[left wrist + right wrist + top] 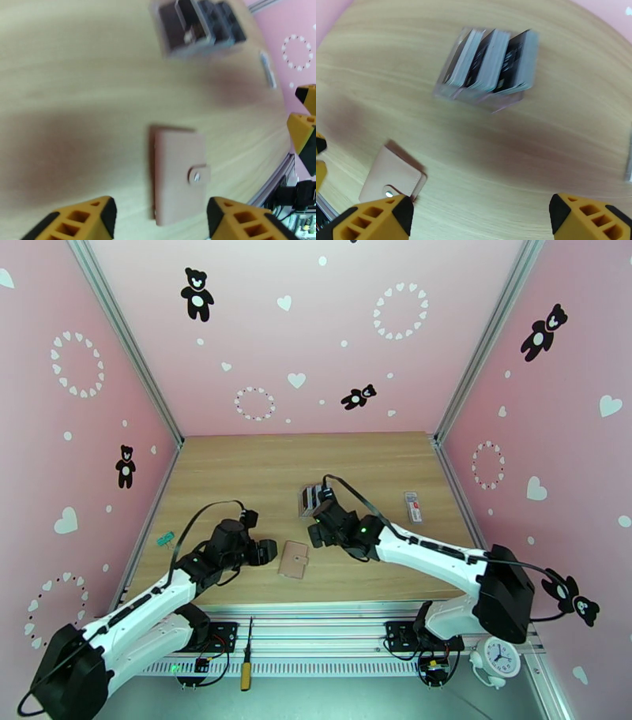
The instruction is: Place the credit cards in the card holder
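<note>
Card holder [294, 559] shut, seemingly clear of table edge [332, 589], both jaws open, empty.

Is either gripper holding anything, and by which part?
Nothing is held. The left gripper and right gripper are both open; the card holder lies free.

Lab test booth: pink teddy-print walls [261, 319], aluminium rails [126, 343], wooden tabletop [261, 469].
</note>
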